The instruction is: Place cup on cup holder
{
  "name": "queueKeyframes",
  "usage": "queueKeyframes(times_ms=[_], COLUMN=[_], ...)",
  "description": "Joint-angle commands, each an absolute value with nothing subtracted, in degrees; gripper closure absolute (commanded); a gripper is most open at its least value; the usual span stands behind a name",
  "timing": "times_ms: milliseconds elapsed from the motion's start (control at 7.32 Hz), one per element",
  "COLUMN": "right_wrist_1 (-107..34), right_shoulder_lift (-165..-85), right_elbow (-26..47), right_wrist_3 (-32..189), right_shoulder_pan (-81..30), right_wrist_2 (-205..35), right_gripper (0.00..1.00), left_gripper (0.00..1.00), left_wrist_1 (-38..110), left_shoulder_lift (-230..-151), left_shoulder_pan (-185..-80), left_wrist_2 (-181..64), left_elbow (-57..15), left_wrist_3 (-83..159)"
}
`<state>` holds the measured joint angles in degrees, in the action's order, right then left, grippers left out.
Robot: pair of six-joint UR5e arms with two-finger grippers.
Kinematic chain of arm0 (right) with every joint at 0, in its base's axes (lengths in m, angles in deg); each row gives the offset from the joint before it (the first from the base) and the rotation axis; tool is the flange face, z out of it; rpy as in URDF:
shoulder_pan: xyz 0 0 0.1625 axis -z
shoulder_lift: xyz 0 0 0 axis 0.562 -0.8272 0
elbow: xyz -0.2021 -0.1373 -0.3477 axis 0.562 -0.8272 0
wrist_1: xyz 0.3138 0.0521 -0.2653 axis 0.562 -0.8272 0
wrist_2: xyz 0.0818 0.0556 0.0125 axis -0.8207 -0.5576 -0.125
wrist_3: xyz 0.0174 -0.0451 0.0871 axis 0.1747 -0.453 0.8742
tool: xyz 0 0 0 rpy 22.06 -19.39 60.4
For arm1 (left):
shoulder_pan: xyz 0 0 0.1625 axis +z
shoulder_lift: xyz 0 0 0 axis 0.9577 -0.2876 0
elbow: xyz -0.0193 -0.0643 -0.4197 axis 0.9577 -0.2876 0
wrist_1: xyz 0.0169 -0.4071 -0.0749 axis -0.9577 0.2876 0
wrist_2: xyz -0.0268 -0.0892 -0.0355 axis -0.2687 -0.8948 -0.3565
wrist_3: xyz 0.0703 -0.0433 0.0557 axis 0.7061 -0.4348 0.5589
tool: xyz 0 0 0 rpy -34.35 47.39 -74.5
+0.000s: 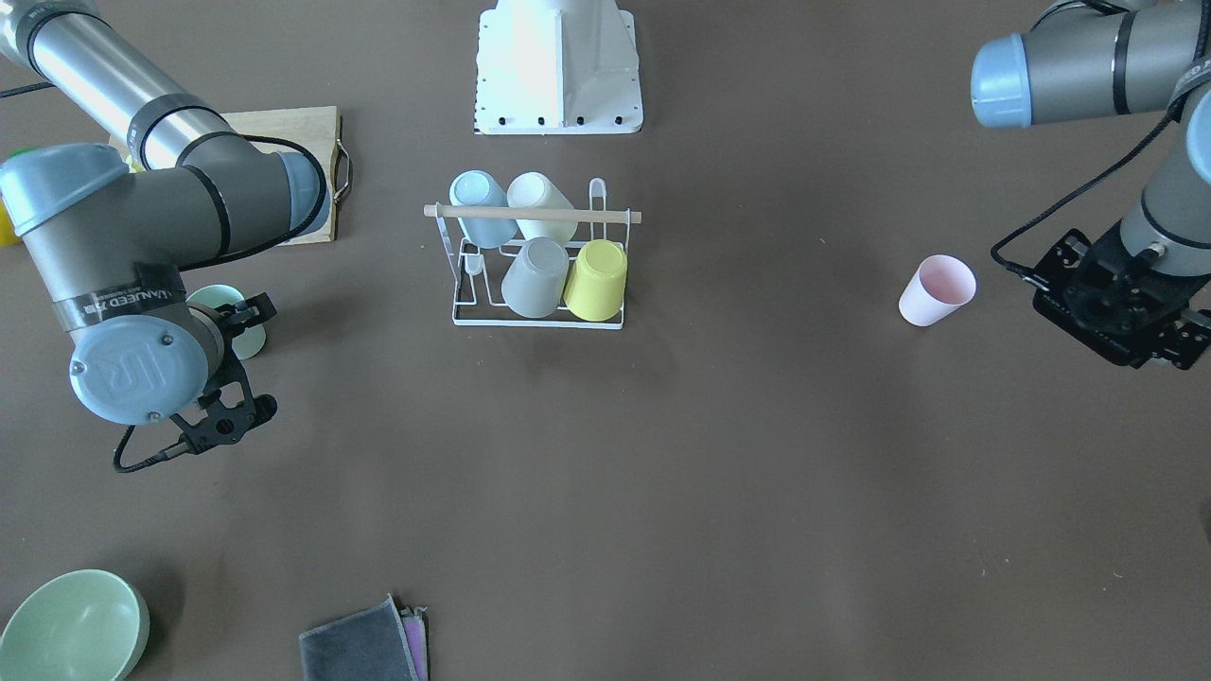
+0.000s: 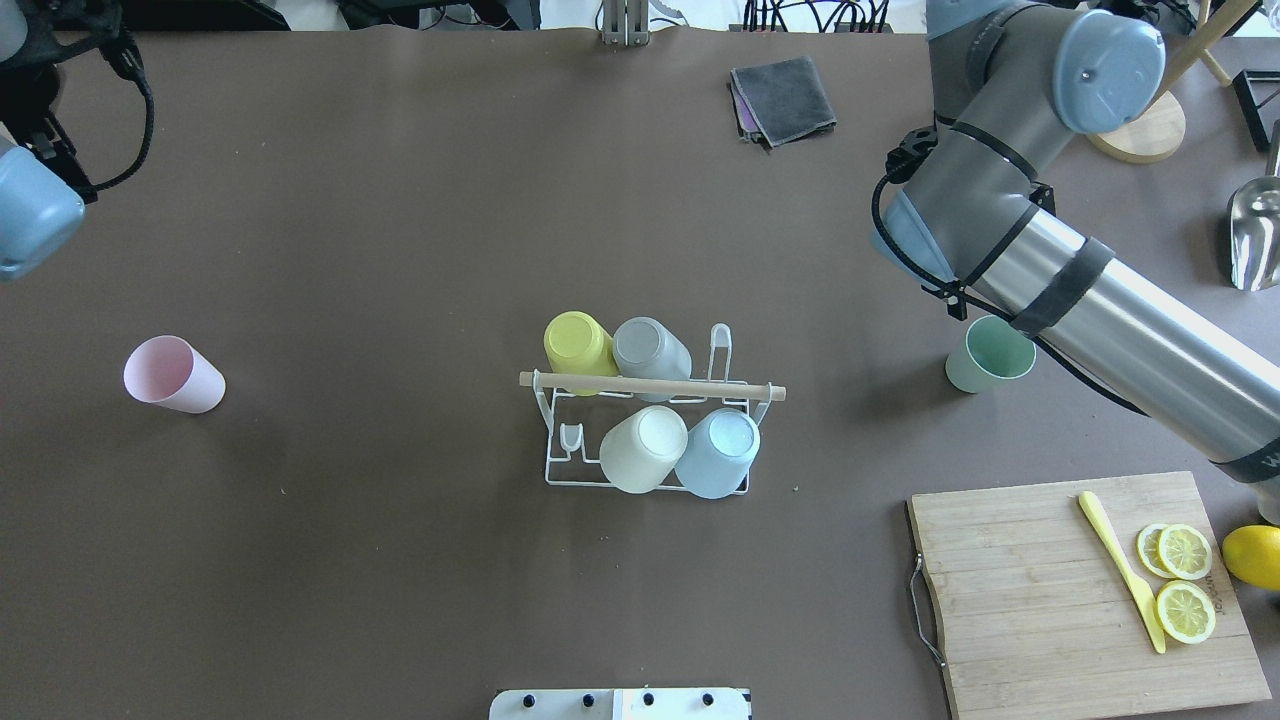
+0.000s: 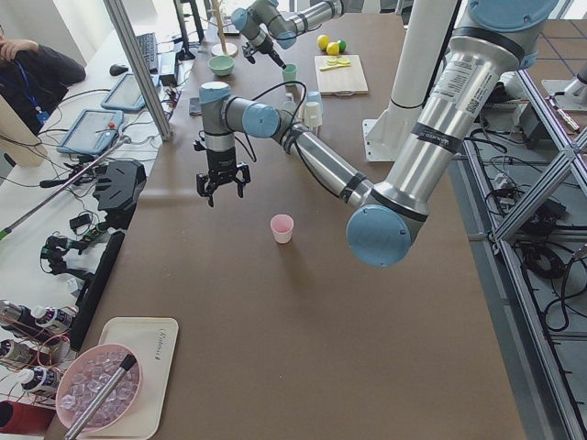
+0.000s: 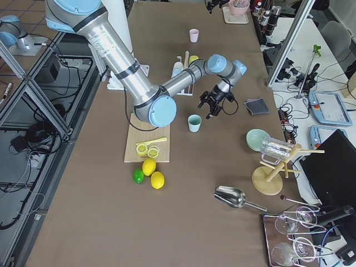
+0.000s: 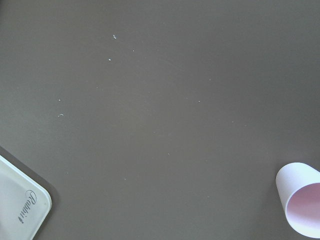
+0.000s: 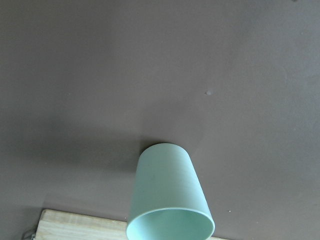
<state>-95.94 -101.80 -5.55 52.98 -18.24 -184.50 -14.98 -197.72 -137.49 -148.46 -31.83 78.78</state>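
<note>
Table (image 2: 400, 600) is carrying everything; the rack (image 2: 650, 386) is sitting at its middle, and all positions below are taken from it.

Right arm (image 2: 1100, 290) is reaching out over the table on the rack's right side. Left arm (image 1: 1088, 66) is hanging far out on the rack's left side.

Board (image 2: 1020, 600) with lemon slices is lying to the rack's right, toward the robot. Not in play.

The rack is carrying four upturned cups: yellow (image 2: 577, 340) and grey (image 2: 650, 345) on the far row, cream (image 2: 643, 448) and blue (image 2: 718, 452) on the near row. One short prong (image 2: 570, 437) at the near-left corner is showing bare. A tall loop (image 2: 720, 345) at the far-right corner also looks free.

Two cups are standing loose, mouths up. The green cup (image 2: 985, 357) is near the rack's right; the pink cup (image 2: 172, 374) is well apart to the left.

Right gripper (image 4: 210, 108) is hovering just beside the green cup, gripping nothing. Left gripper (image 3: 222, 194) is hovering near the pink cup, also empty. The fingers of both are spread wide open.

Judgement: four placed, two left. The green cup looks like the next pickup, and no grasp is made yet.
</note>
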Motion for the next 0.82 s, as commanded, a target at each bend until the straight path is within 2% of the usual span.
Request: queueKeyframes(times_ms=[0,410,683], right_wrist_1=[-97.8,-98.1,-98.2], right_shoulder_lift=[-97.2,-92.9,-92.6], right_elbow=[-11.6,-19.8,-22.3], right_wrist_3=[50.2,44.8,43.1], right_shoulder_pan=[-16.1,-14.2,-13.0], right_wrist_2=[-180.3,-176.0,-174.3], right_gripper=[0.0,0.0,0.0], left_gripper=[0.02,0.01,0.01], left_wrist_1=[-20.3,-22.4,-24.1], left_shoulder_lift=[-201.5,-203.0,-204.7], left_shoulder_pan=[-133.9,-128.9,-124.7], left_wrist_2=[-142.5,-135.0,-128.8], left_elbow=[-32.0,-31.8,-31.6], left_wrist_3=[79.1,79.1,79.0])
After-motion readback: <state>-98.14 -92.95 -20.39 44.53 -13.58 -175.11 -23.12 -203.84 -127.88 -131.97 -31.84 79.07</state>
